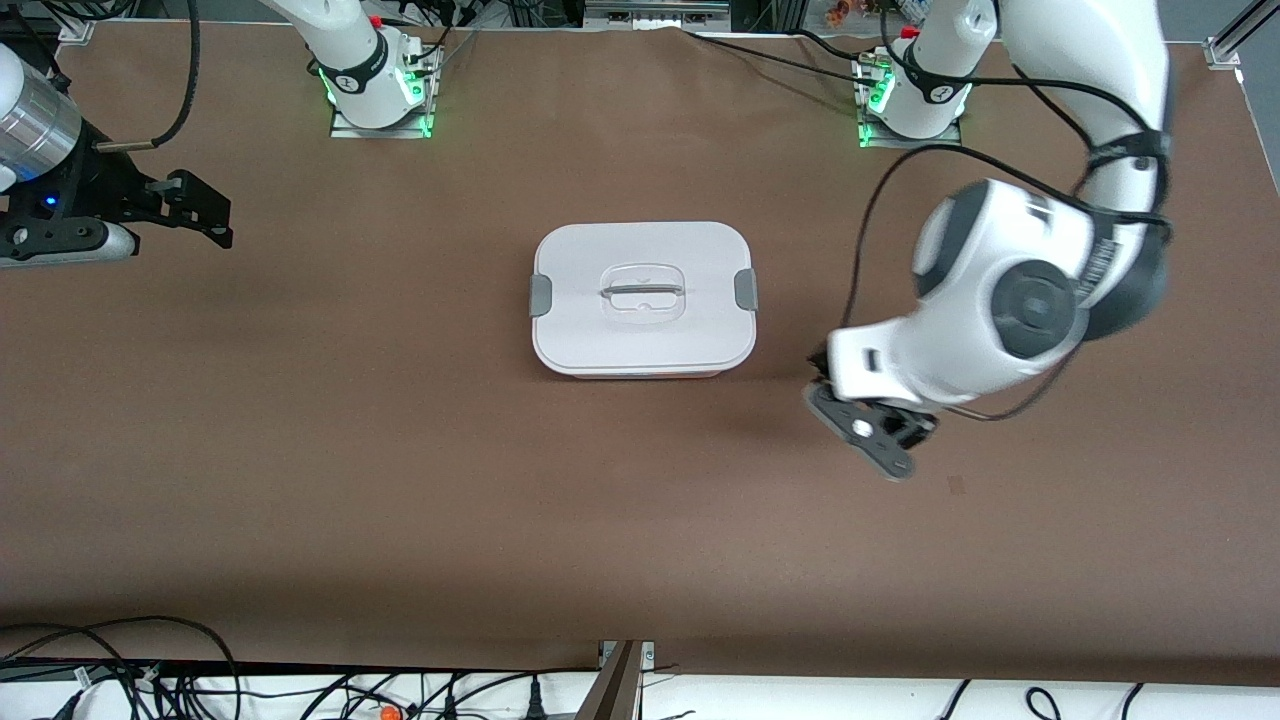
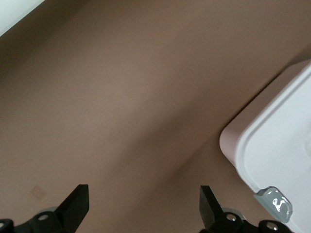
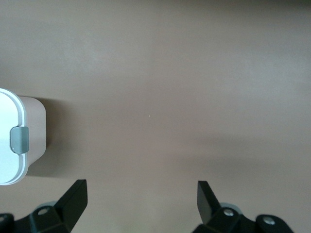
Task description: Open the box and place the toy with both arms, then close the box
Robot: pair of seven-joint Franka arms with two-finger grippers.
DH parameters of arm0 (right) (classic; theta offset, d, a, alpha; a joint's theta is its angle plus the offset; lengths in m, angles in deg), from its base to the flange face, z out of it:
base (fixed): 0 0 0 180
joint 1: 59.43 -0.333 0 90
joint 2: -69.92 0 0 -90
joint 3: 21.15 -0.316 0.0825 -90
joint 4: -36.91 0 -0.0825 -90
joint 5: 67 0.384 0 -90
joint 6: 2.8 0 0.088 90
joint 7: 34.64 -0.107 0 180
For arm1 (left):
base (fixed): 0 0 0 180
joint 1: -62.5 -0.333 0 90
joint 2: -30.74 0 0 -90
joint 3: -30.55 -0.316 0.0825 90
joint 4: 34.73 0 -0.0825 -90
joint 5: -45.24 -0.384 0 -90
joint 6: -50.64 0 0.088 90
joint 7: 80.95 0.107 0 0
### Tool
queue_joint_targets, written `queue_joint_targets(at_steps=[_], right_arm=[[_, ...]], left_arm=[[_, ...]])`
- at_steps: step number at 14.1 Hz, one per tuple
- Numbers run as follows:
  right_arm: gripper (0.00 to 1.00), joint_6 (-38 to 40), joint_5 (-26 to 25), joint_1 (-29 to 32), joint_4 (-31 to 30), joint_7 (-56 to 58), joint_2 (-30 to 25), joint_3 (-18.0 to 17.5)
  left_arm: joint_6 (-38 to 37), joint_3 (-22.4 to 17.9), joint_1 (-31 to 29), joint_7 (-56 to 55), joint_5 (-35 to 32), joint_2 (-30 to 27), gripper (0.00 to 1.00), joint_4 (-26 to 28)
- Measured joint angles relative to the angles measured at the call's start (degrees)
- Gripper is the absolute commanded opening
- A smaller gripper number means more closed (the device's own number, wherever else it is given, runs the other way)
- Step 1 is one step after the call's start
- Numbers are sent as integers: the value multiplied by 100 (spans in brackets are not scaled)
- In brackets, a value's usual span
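Lidded pale pink rounded-rectangular plastic box (image 1: 644, 299), long axis running arm to arm, sits between spread-fingered left gripper (image 1: 868, 428), closer, and spread-fingered right gripper (image 1: 205, 210).

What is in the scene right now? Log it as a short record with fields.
box: box at mid-table, lid on
clips: grey clip toward the left arm's end, grey clip toward the right arm's end
toy: not in view
left gripper: left gripper open, empty, over bare table beside the box
right gripper: right gripper open, empty, over the table's right-arm end, well away from the box
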Motion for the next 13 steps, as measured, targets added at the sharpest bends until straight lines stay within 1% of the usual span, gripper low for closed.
queue_joint_targets(at_steps=[2,4,6,8,11,13], right_arm=[[100,0,0,0,0,0,0,0],[100,1,0,0,-2,0,1,0],[100,1,0,0,-3,0,2,0],[100,1,0,0,-5,0,3,0],[100,1,0,0,-5,0,3,1],[100,1,0,1,-5,0,4,4]], left_arm=[[-1,3,-469,1,71,-19,100,-15],[-4,2,-793,4,74,-158,100,-54],[-80,-35,-929,-27,44,-460,100,-46],[-343,-63,-1037,-314,26,-852,100,45],[-932,-271,-1132,-1135,12,-1351,100,217],[-1123,-431,-1221,-1338,8,-1606,100,376]])
